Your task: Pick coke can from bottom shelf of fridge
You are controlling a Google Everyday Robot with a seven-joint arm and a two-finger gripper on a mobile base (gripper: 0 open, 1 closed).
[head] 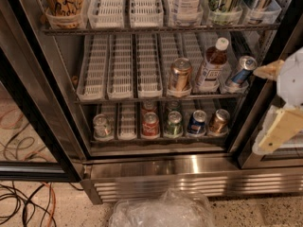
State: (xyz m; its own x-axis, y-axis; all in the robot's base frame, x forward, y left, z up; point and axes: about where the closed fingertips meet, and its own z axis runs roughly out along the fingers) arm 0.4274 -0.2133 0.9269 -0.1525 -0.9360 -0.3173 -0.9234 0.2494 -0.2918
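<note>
**A:** Where is the bottom shelf (127, 137) from the gripper (258, 110)?

**B:** To its left, roughly level with its lower finger. The gripper hangs past the shelf's right end, fingers spread apart, with nothing between them.

**A:** What stands on that wire rack?

**B:** White slotted lanes (127, 119) and a front row of five cans. Nearest the gripper is a bronze can (218, 120), then a blue can (196, 122), a green can (173, 123) and the coke can (150, 124). Farthest from it is a silver can (101, 126).

**A:** Anything deeper in?

**B:** A second red can (149, 107) directly behind the coke can, and another can (173, 106) behind the green one. I cannot tell its colour.
</note>
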